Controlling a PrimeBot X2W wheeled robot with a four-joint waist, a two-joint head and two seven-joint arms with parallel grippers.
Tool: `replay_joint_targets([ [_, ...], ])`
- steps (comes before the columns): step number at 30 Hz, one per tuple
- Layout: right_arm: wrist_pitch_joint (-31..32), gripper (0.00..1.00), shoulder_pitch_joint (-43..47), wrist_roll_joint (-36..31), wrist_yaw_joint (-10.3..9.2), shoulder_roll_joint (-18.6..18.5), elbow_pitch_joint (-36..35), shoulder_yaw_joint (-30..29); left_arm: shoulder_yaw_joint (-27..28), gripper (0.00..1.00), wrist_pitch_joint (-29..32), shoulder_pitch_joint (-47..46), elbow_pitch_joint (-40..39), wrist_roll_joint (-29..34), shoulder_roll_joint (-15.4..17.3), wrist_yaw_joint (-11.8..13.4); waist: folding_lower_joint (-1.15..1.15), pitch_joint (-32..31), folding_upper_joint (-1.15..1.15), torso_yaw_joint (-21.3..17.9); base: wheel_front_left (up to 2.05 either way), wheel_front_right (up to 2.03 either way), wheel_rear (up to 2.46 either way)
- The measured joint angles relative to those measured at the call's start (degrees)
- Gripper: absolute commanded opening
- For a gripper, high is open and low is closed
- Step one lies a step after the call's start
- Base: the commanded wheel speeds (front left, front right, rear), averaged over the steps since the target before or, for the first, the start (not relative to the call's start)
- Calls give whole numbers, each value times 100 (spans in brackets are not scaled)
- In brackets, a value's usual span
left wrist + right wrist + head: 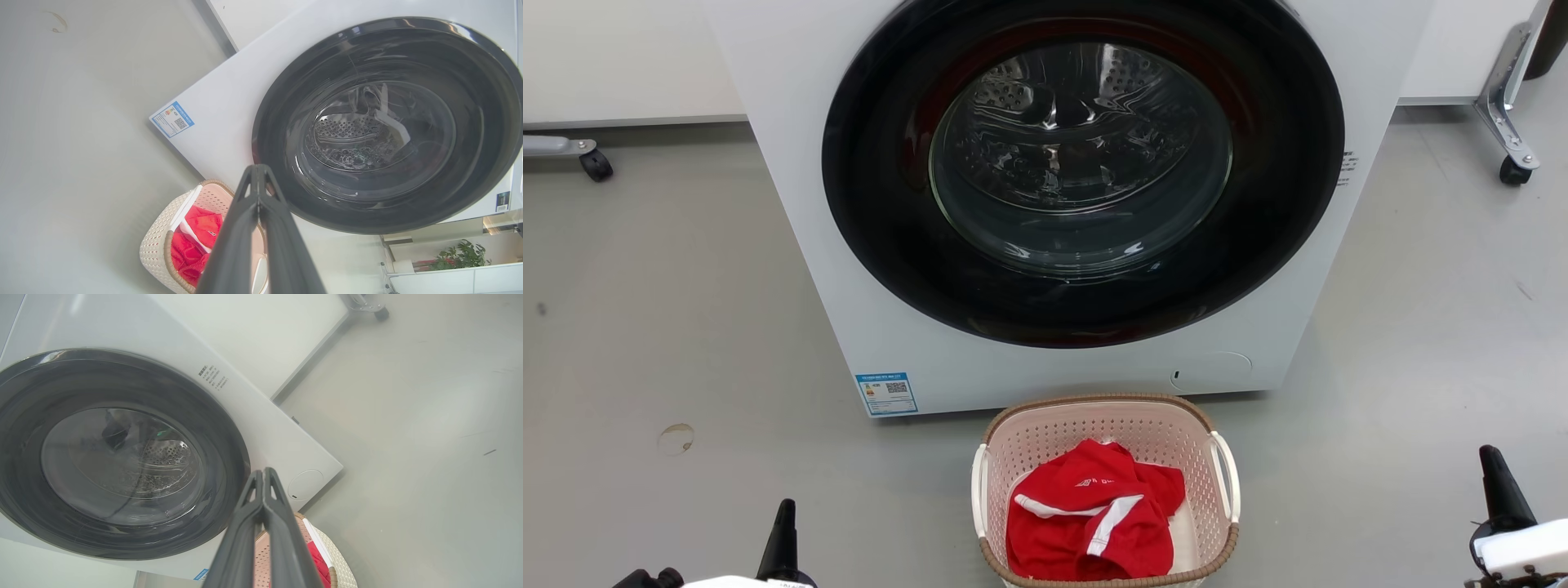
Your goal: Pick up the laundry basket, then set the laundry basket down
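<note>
The small, rounded pale pink perforated plastic laundry basket [1054, 441] with a brown woven-look rim stands on the smooth grey floor [686, 327], just in front of the white front-loading washing machine [980, 367] and between the two hands. It holds a soft red-and-white garment [1094, 514].

Expected handling: light load, stiff but slightly flexible shell. Take hold at the two white side handles [1227, 478], one per hand.

The left hand [786, 508] and right hand [1490, 453] have their fingers pressed together, empty, and are well apart from the basket. The floor looks level and probably slick.

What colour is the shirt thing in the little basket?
Bright red with white stripes. The clothing shows best in the head view, lying inside the laundry basket.
</note>
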Motion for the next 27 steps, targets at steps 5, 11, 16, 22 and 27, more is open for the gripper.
replay_joint_targets([
  [5, 64, 0, -103, 319, -4, -5, -36, -38, 53, 0, 55, -40, -35, -266, -5, -9, 0, 7, 0, 4, 0, 0, 0],
  [11, 143, 0, -118, 693, -4, -15, -65, -103, 104, 0, 154, -104, -89, -603, -16, -57, 0, 15, 0, 8, 0, 0, 0],
  [16, 238, 0, -129, 1017, -4, -20, -80, -162, 162, 0, 249, -110, -126, -884, -22, -59, 0, 22, 0, 12, 0, 0, 0],
  [22, 331, 0, -240, 1326, -4, -24, -122, -202, 215, 0, 344, -151, -164, -1171, -27, -107, 0, 29, 0, 16, 0, 0, 0],
  [27, 424, 0, -245, 1712, -4, -27, -135, -252, 264, 0, 416, -232, -202, -1506, -32, -137, 0, 37, 0, 20, 0, 0, 0],
])
